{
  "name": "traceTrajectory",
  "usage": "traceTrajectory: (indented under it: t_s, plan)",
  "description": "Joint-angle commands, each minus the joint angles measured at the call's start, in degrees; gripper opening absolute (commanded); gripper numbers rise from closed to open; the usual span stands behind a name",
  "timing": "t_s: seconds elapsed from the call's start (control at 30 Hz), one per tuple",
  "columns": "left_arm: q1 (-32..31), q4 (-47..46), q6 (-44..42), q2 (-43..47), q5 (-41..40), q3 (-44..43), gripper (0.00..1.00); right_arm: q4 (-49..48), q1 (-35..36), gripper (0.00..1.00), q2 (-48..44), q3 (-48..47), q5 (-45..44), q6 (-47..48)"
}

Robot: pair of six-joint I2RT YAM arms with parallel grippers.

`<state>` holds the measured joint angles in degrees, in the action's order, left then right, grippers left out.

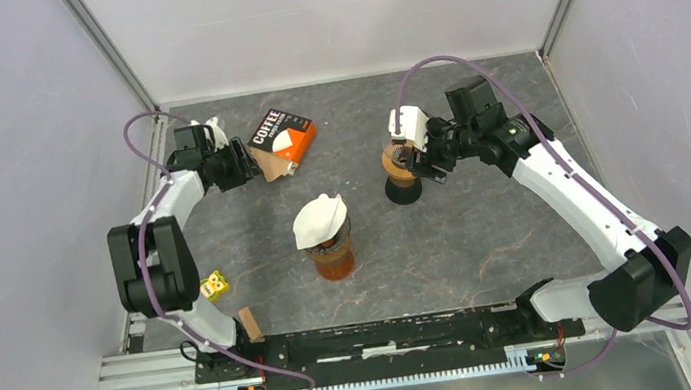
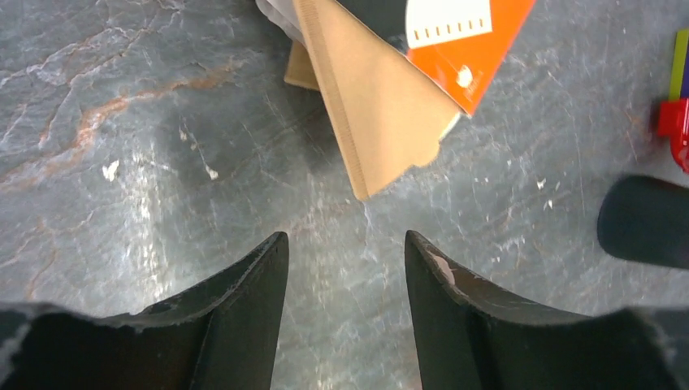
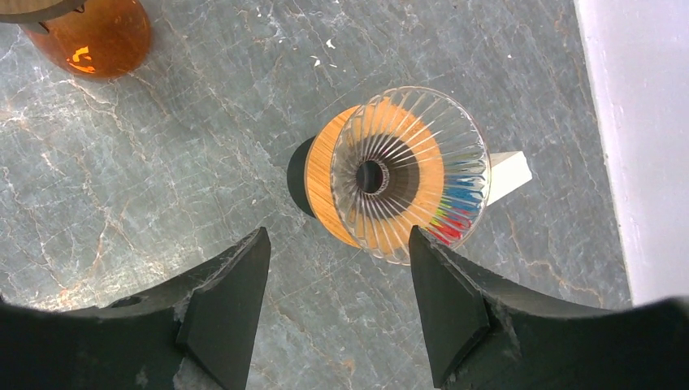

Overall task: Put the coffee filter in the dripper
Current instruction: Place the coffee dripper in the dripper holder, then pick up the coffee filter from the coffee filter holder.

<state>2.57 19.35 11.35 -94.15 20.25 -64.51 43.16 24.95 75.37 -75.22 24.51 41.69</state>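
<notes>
In the left wrist view the filter pack is getting cut off at 12 o'clock. A red thing at 3 o'clock is too cut off to name. In the right wrist view the amber jar is getting cut off at 11 o'clock.

One pack is lying at 11 o'clock on the table, with one brown coffee filter poking out. One glass dripper is standing at 1 o'clock. One jar is sitting in the middle.

The left claw is spreading wide and holding nothing. The filter tip is lying just ahead of it. The right claw is spreading wide too, with the dripper just past its fingertips. I cannot tell if they are touching
</notes>
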Motion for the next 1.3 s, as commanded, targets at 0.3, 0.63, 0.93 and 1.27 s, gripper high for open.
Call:
traceTrajectory:
  t_s: [0.3,0.63,0.93,1.27]
  plan:
    - [0.77,-12.32,10.09,-13.15,9.10,-4.25,0.50,-1.15,-0.30,0.69,-3.01,2.51,-0.62,-1.02]
    - [0.75,-13.37,11.45,-15.42,12.13,-5.12,0.33,-1.06,-0.30,0.68,-3.46,3.63,-0.87,-1.09]
    - [0.76,-12.60,11.39,-15.24,12.46,-4.92,0.16,-1.15,-0.26,0.68,-3.47,4.62,-1.21,-1.00]
    - [1.36,-11.56,10.33,-10.79,12.60,-3.61,0.02,-1.16,-0.28,0.68,-3.34,5.05,-1.30,-0.93]
